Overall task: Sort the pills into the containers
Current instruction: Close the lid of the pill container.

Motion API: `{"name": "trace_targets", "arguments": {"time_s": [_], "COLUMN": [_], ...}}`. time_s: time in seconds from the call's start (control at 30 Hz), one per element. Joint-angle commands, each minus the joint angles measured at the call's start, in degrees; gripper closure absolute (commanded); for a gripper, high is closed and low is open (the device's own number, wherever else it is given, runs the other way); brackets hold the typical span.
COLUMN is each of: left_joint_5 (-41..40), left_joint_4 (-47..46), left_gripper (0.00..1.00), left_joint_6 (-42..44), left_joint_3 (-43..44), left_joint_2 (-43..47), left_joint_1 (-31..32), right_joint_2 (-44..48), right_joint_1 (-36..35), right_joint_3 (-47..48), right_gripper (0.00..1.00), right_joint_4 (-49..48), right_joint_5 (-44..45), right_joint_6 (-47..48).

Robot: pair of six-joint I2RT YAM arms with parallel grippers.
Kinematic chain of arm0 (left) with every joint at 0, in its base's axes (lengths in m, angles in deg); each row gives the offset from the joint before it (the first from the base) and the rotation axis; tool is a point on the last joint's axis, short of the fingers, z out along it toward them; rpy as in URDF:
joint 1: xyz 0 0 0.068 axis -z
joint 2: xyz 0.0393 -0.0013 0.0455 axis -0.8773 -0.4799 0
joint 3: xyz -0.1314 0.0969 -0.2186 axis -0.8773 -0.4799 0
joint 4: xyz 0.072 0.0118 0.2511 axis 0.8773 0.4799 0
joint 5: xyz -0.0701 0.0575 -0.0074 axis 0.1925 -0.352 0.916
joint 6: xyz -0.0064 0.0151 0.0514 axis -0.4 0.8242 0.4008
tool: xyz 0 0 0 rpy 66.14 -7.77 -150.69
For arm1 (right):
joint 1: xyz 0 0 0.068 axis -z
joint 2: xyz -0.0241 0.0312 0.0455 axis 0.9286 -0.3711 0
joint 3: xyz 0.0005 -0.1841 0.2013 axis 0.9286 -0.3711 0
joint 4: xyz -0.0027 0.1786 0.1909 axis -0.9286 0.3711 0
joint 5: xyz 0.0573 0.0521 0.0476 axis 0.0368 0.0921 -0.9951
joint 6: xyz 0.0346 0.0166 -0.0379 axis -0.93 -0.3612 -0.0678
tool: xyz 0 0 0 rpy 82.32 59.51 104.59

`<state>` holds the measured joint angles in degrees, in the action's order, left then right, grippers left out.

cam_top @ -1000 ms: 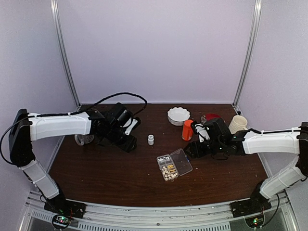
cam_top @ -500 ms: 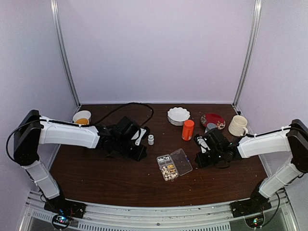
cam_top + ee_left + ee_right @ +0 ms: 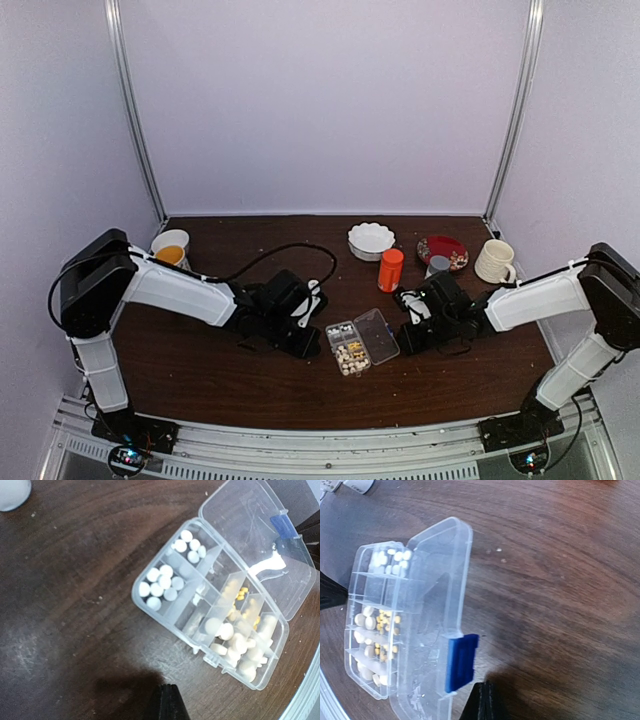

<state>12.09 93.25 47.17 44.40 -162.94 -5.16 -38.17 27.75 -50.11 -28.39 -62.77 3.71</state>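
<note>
Near the middle of the brown table (image 3: 200, 380) lies the clear box (image 3: 340, 352), with its lid (image 3: 380, 335) flipped open to the right. The pills (image 3: 160, 582) sit in the box's little cells. Just left of the box is the left gripper (image 3: 310, 340), pinched shut and holding nothing. Just right of the box, by the lid, is the right gripper (image 3: 407, 335), pinched shut and also holding nothing. I see no loose pills beside the box, so I think the lid comes next. It would help to push the lid over gently near the blue clasp (image 3: 461, 662) while the box is steadied from its left side. Go slowly, or pills may jump out.
</note>
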Motion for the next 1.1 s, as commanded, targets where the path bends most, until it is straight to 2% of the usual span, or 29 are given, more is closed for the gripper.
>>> {"name": "trace_targets", "arguments": {"time_s": [0.0, 0.6, 1.07], "left_joint_5": [2.1, 6.0, 6.9], "left_joint_4": [-3.2, -3.2, -3.4], "left_gripper": [1.0, 1.0, 1.0], "left_joint_6": [-1.5, 0.7, 1.2], "left_joint_3": [1.2, 5.2, 6.0], "left_joint_2": [-1.2, -4.6, -5.2], "left_joint_1": [0.5, 0.5, 0.5], "right_joint_2": [-1.5, 2.4, -2.2], "right_joint_1": [0.3, 0.2, -3.5], "right_joint_3": [-0.2, -1.2, 1.8], "right_gripper": [1.0, 1.0, 1.0], "right_joint_4": [-2.7, -7.4, -13.0], "right_joint_5": [-5.1, -12.6, -19.5], "right_joint_6": [0.9, 2.2, 0.0]}}
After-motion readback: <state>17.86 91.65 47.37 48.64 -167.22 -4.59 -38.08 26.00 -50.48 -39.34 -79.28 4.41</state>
